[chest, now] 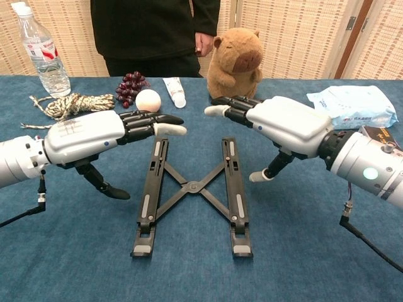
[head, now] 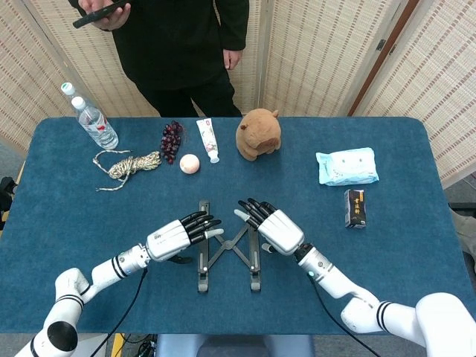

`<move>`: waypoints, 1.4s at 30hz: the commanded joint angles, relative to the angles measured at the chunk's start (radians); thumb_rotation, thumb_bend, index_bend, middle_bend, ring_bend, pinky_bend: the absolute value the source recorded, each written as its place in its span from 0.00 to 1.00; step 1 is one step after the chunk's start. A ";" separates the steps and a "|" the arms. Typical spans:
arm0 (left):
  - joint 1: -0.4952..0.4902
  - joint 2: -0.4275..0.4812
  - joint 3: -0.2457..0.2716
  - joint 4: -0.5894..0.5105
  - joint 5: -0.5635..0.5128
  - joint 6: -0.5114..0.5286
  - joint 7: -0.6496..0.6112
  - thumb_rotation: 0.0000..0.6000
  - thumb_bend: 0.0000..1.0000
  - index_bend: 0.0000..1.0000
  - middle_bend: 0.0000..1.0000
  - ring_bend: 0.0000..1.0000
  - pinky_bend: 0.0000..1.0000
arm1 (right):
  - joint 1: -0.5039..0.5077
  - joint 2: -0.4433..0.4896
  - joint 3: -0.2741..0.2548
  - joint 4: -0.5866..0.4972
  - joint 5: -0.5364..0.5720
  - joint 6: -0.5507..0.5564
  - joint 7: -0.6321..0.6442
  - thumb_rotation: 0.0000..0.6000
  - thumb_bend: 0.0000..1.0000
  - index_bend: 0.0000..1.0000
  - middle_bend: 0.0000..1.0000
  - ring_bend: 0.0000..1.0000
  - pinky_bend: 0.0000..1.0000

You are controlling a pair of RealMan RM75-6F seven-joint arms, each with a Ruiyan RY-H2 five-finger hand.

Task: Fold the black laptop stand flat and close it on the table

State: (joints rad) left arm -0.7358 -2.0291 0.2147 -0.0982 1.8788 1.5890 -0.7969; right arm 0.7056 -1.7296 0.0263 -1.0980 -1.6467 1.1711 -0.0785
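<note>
Laptop stand [chest: 192, 189] is lying spread on the blue surface [chest: 315, 251] while we are hovering our left hand [chest: 94, 135] and right hand [chest: 277, 119] above it, fingers apart, holding nothing.

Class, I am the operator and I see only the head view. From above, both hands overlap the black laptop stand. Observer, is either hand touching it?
Observer: No. In the chest view the left hand hangs above the left rail of the black laptop stand, with a gap showing under its fingers.
Operator: And the right hand?
Observer: The right hand is raised too. Its fingers reach over the right rail without contact, and its thumb points down beside that rail.
Operator: Is the stand propped up?
Observer: In the chest view it lies low on the table, its rails spread in an X, not yet closed.
</note>
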 commanded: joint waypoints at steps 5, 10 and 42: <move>0.001 -0.011 0.016 0.006 0.000 -0.006 -0.001 1.00 0.00 0.00 0.00 0.00 0.09 | 0.007 -0.019 -0.004 0.040 0.000 -0.018 0.025 1.00 0.00 0.00 0.00 0.00 0.23; 0.003 -0.015 0.022 0.007 -0.006 -0.032 -0.010 1.00 0.00 0.00 0.00 0.00 0.09 | 0.010 -0.030 -0.006 0.077 0.008 -0.035 0.049 1.00 0.00 0.00 0.00 0.00 0.23; -0.001 -0.024 0.048 0.015 -0.025 -0.076 -0.018 1.00 0.00 0.00 0.00 0.00 0.09 | 0.008 -0.059 -0.002 0.120 0.025 -0.054 0.062 1.00 0.00 0.00 0.00 0.00 0.23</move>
State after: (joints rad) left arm -0.7369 -2.0536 0.2630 -0.0831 1.8535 1.5131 -0.8143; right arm 0.7134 -1.7881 0.0243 -0.9778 -1.6216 1.1172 -0.0161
